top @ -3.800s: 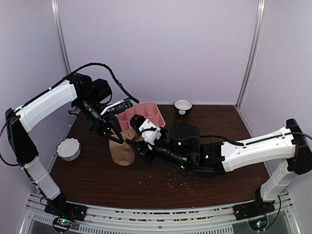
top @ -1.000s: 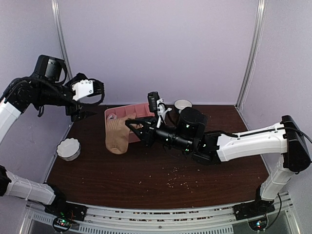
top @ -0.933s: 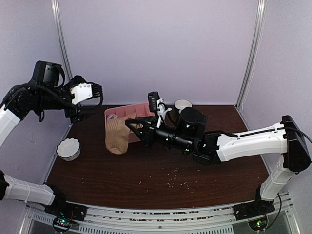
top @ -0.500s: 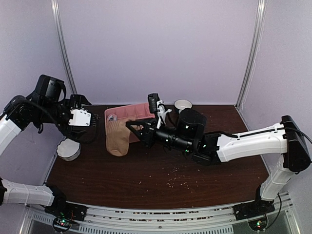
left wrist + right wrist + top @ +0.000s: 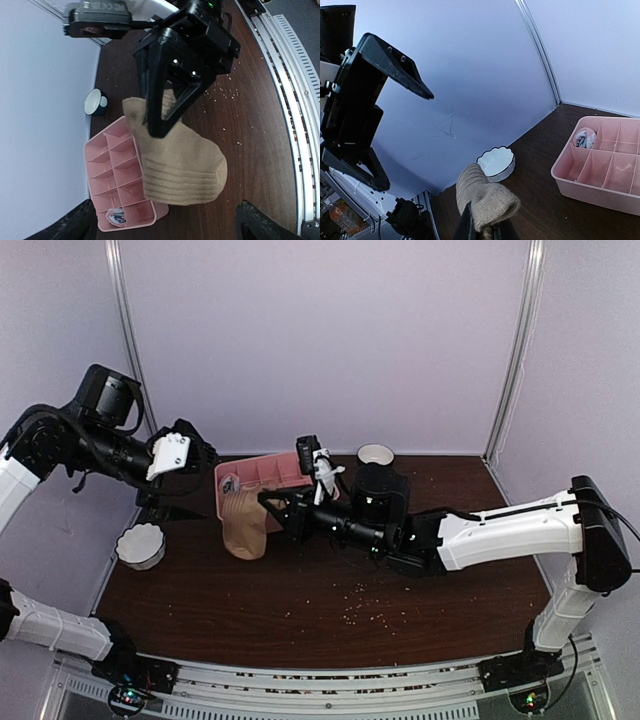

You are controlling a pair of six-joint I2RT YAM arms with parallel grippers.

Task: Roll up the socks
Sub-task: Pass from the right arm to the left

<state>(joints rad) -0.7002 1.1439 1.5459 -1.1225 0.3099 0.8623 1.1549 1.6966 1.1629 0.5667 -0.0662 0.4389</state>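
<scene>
Sitting inside pale purple walls (image 5: pixel 330 340), the dark brown surface (image 5: pixel 300 610) holds crumbs (image 5: pixel 365 605). The right pincer (image 5: pixel 162 125) pinches a soft tan-brown fabric sock (image 5: pixel 185 165); the left pincer (image 5: pixel 165 217) is spread. Only the left wrist view misses the white wavy-edged bowl (image 5: pixel 495 162).

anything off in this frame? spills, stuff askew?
Small crumbs lie scattered on the table in front of the right arm. The only other oddity is the tan sock, which dangles limp and unrolled from the shut right gripper.
</scene>
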